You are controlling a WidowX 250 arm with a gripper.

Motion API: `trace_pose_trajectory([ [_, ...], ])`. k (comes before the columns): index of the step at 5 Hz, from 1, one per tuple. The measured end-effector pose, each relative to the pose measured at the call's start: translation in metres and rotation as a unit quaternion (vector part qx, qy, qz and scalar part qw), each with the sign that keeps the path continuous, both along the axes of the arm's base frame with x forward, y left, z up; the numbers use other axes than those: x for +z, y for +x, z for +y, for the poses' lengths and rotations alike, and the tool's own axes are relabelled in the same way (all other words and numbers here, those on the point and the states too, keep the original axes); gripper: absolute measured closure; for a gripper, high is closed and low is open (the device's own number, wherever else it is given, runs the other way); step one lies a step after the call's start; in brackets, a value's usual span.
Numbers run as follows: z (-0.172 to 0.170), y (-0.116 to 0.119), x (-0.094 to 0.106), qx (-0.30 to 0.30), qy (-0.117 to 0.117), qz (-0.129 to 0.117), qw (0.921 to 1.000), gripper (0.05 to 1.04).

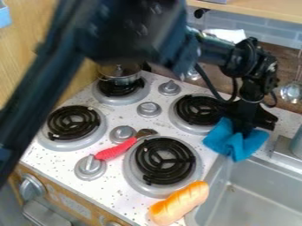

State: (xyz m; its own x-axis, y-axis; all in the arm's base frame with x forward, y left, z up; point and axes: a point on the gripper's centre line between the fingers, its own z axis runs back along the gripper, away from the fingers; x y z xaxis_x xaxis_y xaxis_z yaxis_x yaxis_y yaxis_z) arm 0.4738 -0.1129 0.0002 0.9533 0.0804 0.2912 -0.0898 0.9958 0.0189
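One bunched blue cloth [238, 147] meets your black end effector [242, 130] by the grey metal sink [259, 194]; grasped or released, you cannot tell. Confirm purchase before lifting slowly.

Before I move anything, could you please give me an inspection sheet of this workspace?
Surface: white stovetop, dark specks, four black coil burners.
Main item: blue cloth, bunched at the sink's back left corner.
Clutter: toy bread at the front edge beside the sink; red-handled utensil among the knobs; metal pot on the back left burner.
Hand: at the cloth, grip unclear.
Cables: black cable looping beneath the arm.
Surroundings: wooden panel left, tiled wall behind.
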Motion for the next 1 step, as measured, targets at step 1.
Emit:
trace_pose_trajectory([
  [1, 0.0108, -0.0355, 0.0145, -0.012, 0.002, -0.008, 0.9999, 0.995],
])
